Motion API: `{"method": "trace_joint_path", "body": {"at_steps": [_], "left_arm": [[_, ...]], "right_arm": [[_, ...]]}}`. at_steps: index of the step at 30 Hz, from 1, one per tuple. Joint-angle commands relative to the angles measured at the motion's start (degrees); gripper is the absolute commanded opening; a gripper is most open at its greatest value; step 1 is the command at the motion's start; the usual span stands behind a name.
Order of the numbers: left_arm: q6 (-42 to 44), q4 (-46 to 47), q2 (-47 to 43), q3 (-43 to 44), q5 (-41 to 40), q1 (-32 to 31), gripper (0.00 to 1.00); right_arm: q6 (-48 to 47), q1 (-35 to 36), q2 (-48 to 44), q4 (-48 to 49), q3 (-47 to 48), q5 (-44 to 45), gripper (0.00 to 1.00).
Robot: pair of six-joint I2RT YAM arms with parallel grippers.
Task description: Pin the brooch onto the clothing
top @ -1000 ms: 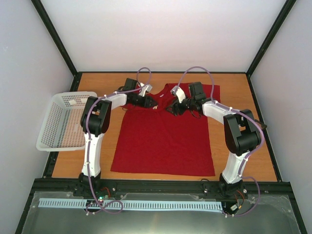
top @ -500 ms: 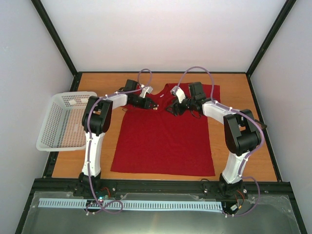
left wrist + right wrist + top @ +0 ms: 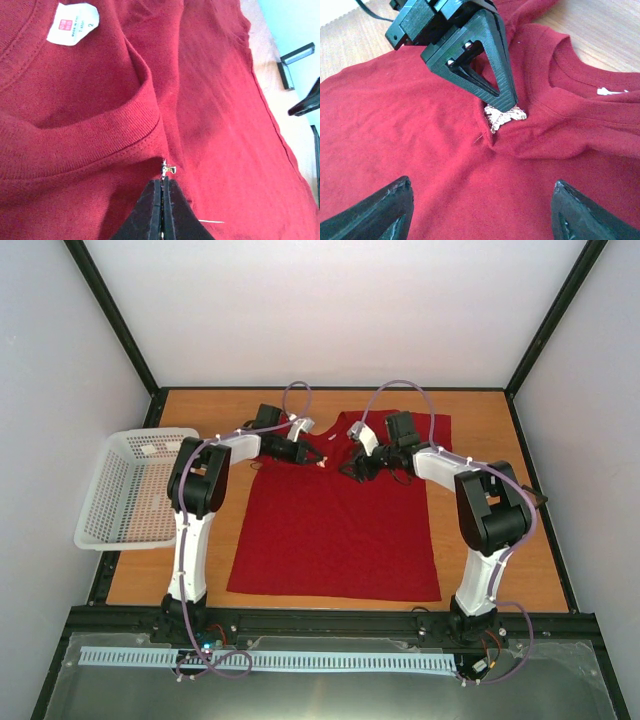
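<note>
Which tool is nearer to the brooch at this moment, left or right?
Left. The left tool is shut on the brooch just below the collar of the red T-shirt; the right tool is open and set back from it, over the chest.

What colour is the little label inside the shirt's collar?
White label with red print; clearest in left wrist view.

Red cloth, black pincers, one pale glint.
The T-shirt is plain deep red, and its label is white with small red and grey print. The brooch is a speckled silvery gold. My left pincer and right pincer are black. At the left, the mesh basket is white. The table is orange-brown wood grain, and my cables are lilac.
</note>
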Motion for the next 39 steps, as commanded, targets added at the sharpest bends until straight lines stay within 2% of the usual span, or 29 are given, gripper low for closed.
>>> {"method": "trace_joint_path", "body": {"at_steps": [1,5,9,12,17,25,30,34,39], "left_arm": [[-0.6,7.1,-4.4,-3.7,6.1,1.1,0.01],[-2.4,13.1,-6.4,-7.6,10.1,2.2,0.01],[-3.0,15.4,-7.3,-9.6,13.0,2.9,0.01],[-4.9,18.0,-7.8,-11.8,14.7,4.2,0.01],[-7.7,21.2,-7.7,-13.9,17.4,5.5,0.01],[-15.0,28.3,-6.6,-16.0,20.9,6.5,0.01],[-17.2,29.9,-6.3,-16.5,21.7,6.6,0.01],[-21.1,34.3,-6.2,-17.9,22.7,6.7,0.01],[-22.1,35.2,-6.3,-18.1,22.7,6.7,0.01]], "right_arm": [[-7.5,-0.4,0.8,-0.8,1.4,-5.8,0.74],[-11.9,-0.4,3.3,-2.5,3.5,-10.1,0.72],[-16.5,-0.4,7.3,-8.6,9.2,-12.9,0.62],[-20.7,-0.2,9.0,-11.1,10.6,-15.0,0.61],[-24.1,2.1,12.6,-13.1,14.2,-11.3,0.6],[-23.5,3.2,17.9,-14.6,20.2,-10.9,0.53],[-22.5,4.0,18.7,-13.6,21.2,-8.4,0.54],[-21.3,4.3,19.4,-13.6,22.4,-8.4,0.54],[-19.0,4.5,20.1,-12.9,23.4,-9.5,0.53]]}}
